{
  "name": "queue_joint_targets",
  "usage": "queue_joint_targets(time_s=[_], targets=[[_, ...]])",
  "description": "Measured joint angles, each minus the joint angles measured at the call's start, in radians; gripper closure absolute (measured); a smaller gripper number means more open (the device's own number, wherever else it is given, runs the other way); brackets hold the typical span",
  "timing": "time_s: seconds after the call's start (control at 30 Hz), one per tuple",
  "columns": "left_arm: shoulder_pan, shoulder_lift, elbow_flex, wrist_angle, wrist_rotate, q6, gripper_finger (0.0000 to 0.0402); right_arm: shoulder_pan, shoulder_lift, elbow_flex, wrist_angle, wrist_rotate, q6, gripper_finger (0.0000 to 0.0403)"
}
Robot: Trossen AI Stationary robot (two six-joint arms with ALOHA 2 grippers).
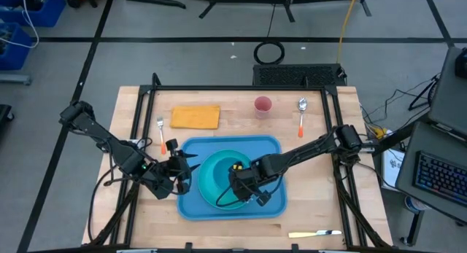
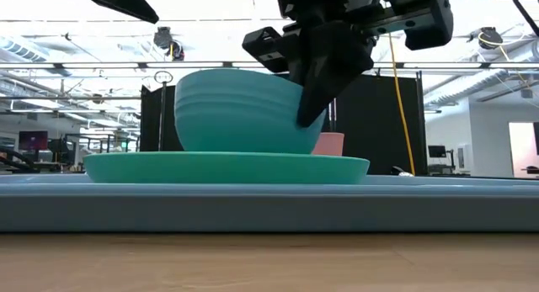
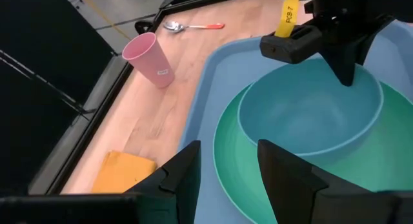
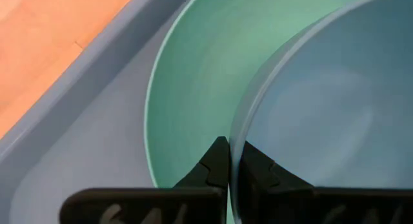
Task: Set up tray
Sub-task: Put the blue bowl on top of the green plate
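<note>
Both grippers over tray (image 1: 191, 203): right (image 1: 241, 189) pinching bowl (image 1: 228, 174) rim; left (image 1: 184, 170) open.

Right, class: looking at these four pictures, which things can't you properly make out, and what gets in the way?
- Bowl's underside, low view: the plate hides whether it touches.
- Cup, low view: mostly behind the bowl.
- Fork, high view: too small for detail.
- Knife, high view: too small for detail.
- Left gripper, left wrist view: fingers open, cut off at the edge.
- Right gripper, right wrist view: pinches the bowl's rim.
</note>
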Motion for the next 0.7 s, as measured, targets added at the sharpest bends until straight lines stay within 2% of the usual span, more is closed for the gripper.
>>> queue_joint_targets(time_s=[0.33, 0.7], targets=[[0.000, 0.000, 0.000, 0.001, 0.000, -0.006, 0.0243, -0.001, 0.010, 0.000, 0.012, -0.046, 0.004, 0.0403], [0.000, 0.000, 0.000, 0.001, 0.004, -0.008, 0.0243, -0.001, 0.010, 0.000, 0.018, -0.045, 0.003, 0.0391]])
